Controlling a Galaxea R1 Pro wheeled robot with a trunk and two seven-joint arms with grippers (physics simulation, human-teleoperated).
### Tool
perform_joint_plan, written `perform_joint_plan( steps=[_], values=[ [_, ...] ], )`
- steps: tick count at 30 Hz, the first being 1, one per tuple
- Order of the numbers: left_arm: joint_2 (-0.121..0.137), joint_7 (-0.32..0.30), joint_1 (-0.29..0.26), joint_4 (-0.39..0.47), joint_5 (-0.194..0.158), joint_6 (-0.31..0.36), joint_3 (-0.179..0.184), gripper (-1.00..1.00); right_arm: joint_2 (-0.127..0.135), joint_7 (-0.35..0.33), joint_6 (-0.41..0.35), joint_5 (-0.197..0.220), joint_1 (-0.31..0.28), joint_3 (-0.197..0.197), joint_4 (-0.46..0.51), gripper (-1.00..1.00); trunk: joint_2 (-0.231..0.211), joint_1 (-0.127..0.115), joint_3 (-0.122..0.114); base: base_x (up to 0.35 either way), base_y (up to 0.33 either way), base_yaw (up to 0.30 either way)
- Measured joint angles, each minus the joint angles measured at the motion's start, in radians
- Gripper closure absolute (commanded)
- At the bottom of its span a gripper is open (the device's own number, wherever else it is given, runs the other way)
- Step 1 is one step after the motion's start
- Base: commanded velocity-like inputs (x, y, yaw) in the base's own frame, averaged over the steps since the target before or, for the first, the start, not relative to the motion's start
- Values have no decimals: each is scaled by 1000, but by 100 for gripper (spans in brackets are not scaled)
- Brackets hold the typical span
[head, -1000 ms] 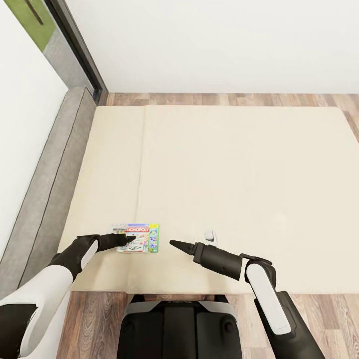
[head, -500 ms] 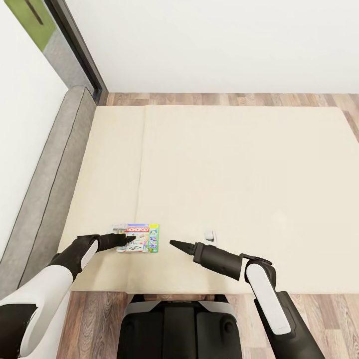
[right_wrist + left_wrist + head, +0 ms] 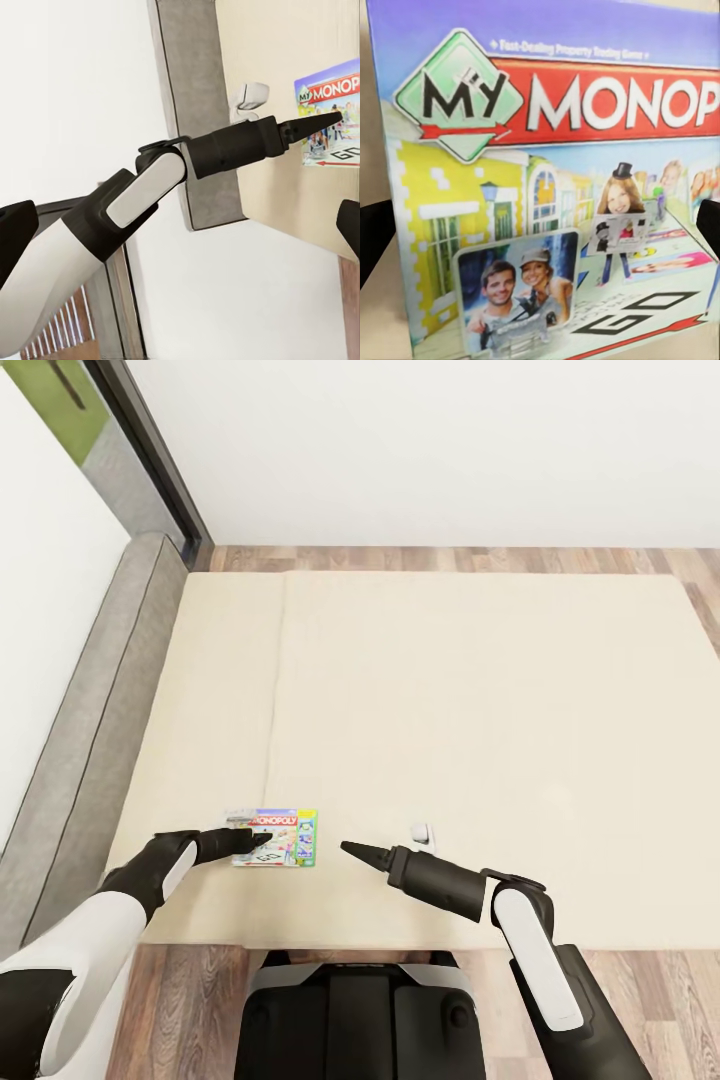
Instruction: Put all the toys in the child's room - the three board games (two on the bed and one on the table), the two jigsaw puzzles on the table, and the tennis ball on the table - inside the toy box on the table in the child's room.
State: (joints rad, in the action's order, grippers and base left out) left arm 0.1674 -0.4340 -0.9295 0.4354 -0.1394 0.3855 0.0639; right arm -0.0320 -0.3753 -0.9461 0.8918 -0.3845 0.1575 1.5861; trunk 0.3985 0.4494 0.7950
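Now: left gripper holding a board game over the bed

Over the bed [image 3: 450, 690], near its close edge and toward the left, the left gripper holds one board game [image 3: 284, 837]. It is held up off the beige mattress. The left gripper [image 3: 262, 842] reaches in from the left, and its dark pointed tip sits over the left part of the box. The right gripper [image 3: 352, 849] is just to the right of the game, with a bit of bare mattress between them. Its tip points at the box.

Both grippers look like one thin dark point from above, so I cannot tell if the right one is open or closed. In the left wrist view the game [image 3: 547, 187] is so close that its right end is cut off. Dark shapes sit at both side edges there, too blurry to name. A small white thing [image 3: 422, 831] is fixed to the right arm, too tiny to make out.

The box is thin and bright. It has a red band with big white letters, a green diamond, a yellow house and smiling people.
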Motion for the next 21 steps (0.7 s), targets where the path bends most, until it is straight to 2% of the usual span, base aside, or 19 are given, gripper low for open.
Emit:
perform_joint_plan(
  steps=[13, 21],
  values=[
    [-4, 0, 0, 10, -1, 2, 0, -100, 0, 0, -1, 1, 0, -1, 0, -100, 0, 0, 0, 0, -67, 0],
    [-4, 0, 0, 13, 0, 1, 0, -100, 0, 0, -1, 2, 0, -2, 0, -100, 0, 0, 0, 0, -218, 0]
  ],
)
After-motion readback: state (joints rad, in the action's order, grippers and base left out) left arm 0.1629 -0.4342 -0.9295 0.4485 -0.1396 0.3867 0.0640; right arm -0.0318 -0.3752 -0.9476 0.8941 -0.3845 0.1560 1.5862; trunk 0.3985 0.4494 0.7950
